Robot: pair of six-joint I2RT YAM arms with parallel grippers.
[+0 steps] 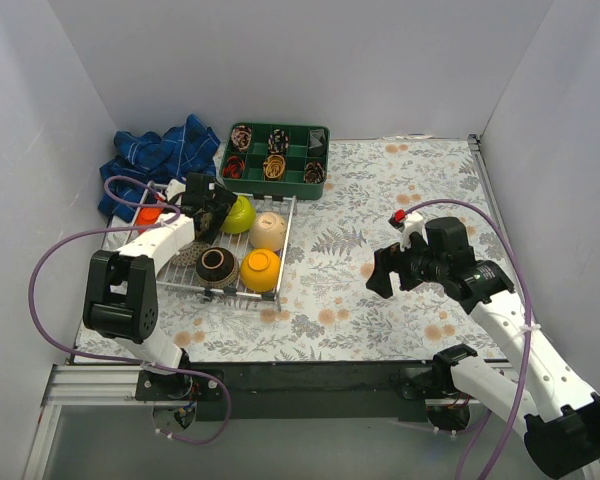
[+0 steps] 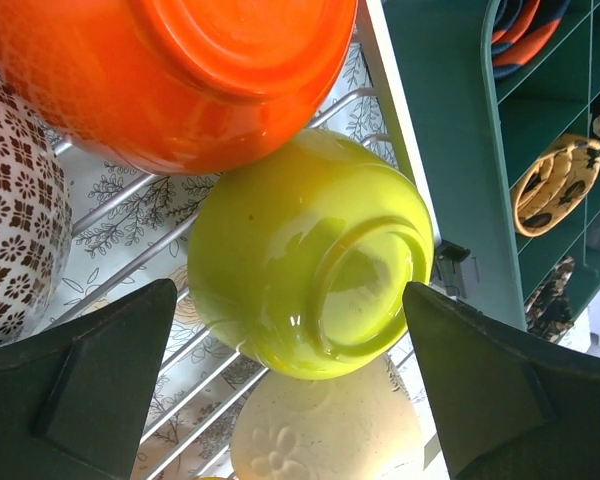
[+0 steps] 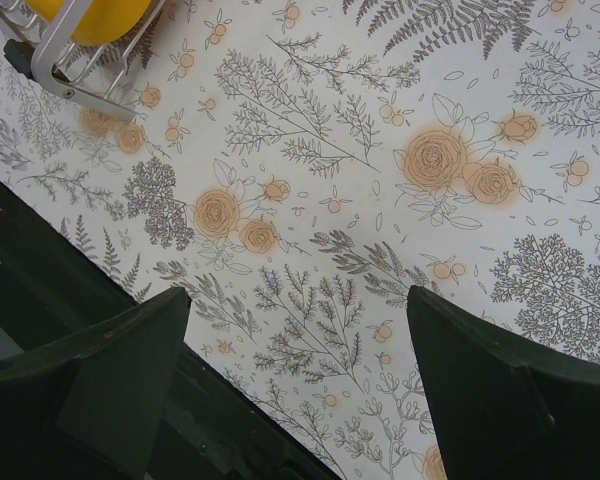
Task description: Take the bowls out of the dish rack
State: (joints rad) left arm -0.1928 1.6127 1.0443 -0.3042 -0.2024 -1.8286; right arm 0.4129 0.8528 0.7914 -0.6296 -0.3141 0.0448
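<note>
The white wire dish rack (image 1: 286, 250) sits left of centre and holds a lime green bowl (image 1: 240, 214), a beige bowl (image 1: 268, 232), a dark brown bowl (image 1: 216, 266) and a yellow-orange bowl (image 1: 261, 270). An orange-red bowl (image 1: 150, 215) shows behind the left arm. My left gripper (image 1: 208, 210) is open over the rack's far side. In the left wrist view the lime green bowl (image 2: 310, 260), lying on its side, sits between my spread fingers (image 2: 100, 370), which do not visibly touch it. My right gripper (image 1: 385, 272) is open and empty above the table.
A green compartment tray (image 1: 275, 160) with small items stands behind the rack. A blue checked cloth (image 1: 155, 160) is bunched at the back left. A brown-patterned bowl (image 2: 10, 200) lies in the rack. The rack's corner (image 3: 70, 70) and the yellow-orange bowl (image 3: 85, 15) show in the right wrist view.
</note>
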